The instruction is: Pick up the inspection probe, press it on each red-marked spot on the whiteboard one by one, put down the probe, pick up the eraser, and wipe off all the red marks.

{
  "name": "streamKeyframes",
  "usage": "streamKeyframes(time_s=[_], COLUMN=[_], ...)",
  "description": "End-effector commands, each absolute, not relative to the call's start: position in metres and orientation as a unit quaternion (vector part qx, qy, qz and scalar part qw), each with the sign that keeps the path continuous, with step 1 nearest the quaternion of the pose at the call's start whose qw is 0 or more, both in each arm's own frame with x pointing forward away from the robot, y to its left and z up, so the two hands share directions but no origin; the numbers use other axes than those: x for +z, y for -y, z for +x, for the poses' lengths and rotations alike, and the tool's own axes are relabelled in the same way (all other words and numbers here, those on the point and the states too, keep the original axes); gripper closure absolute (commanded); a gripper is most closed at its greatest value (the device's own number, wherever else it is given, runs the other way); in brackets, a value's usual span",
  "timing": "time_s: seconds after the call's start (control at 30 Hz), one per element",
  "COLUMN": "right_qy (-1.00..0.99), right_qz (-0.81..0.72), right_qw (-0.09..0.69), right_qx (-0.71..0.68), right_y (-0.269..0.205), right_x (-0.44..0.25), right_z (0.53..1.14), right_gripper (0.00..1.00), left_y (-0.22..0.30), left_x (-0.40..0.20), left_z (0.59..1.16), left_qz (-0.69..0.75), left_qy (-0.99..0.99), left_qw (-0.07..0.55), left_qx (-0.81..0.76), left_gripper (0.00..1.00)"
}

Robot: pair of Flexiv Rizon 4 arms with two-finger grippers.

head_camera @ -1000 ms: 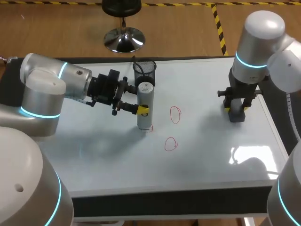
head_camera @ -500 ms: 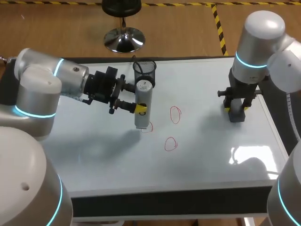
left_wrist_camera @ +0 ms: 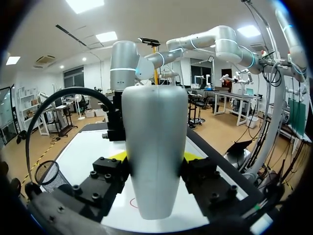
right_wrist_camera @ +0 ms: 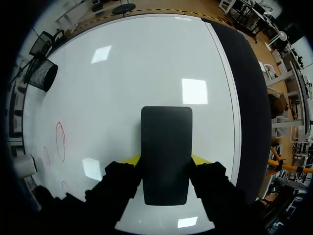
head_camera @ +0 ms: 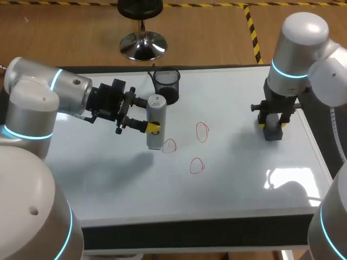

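Note:
My left gripper (head_camera: 153, 128) is shut on the grey cylindrical inspection probe (head_camera: 155, 124), holding it upright just left of the leftmost red mark (head_camera: 169, 145). Two more red ovals (head_camera: 202, 131) (head_camera: 197, 165) are drawn mid-board on the whiteboard (head_camera: 108, 179). In the left wrist view the probe (left_wrist_camera: 154, 156) fills the gap between the yellow fingertips (left_wrist_camera: 191, 156), its tip above the board near a red mark (left_wrist_camera: 133, 202). At the board's right, my right gripper (head_camera: 272, 127) is shut on the black eraser (head_camera: 272, 133). The right wrist view shows the eraser (right_wrist_camera: 166, 154) between its fingers, over the board.
A black mesh cup (head_camera: 166, 84) stands at the board's far edge, just behind the probe, and also shows in the left wrist view (left_wrist_camera: 49, 172). A dark border (right_wrist_camera: 249, 98) runs along the board's right side.
My left arm has drawn back to the left with the probe, off the leftmost red mark, which now shows whole. The right arm and eraser have not moved.

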State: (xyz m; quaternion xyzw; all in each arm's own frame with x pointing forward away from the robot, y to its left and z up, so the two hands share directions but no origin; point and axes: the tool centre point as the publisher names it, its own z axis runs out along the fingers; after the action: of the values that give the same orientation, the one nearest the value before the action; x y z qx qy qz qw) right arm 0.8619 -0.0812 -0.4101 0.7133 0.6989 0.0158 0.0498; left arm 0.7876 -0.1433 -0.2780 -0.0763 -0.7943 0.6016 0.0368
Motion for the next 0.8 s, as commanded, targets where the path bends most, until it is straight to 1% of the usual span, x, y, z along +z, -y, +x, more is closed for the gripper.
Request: streamKeyframes(time_s=[0.03, 0.8], right_qy=[-0.699, -0.699], right_qz=[0.713, 0.713], right_qw=[0.049, 0.049], right_qx=[0.016, 0.016], right_y=[0.082, 0.082], right_x=[-0.409, -0.409], right_z=[0.862, 0.862], right_gripper=[1.0, 1.0], left_y=[0.127, 0.076], left_x=[-0.272, -0.27], left_z=[0.783, 0.776], left_qz=[-0.074, -0.057], left_qy=[0.796, 0.796], left_qw=[0.032, 0.008], left_qx=[0.6, 0.603], left_gripper=[1.0, 1.0])
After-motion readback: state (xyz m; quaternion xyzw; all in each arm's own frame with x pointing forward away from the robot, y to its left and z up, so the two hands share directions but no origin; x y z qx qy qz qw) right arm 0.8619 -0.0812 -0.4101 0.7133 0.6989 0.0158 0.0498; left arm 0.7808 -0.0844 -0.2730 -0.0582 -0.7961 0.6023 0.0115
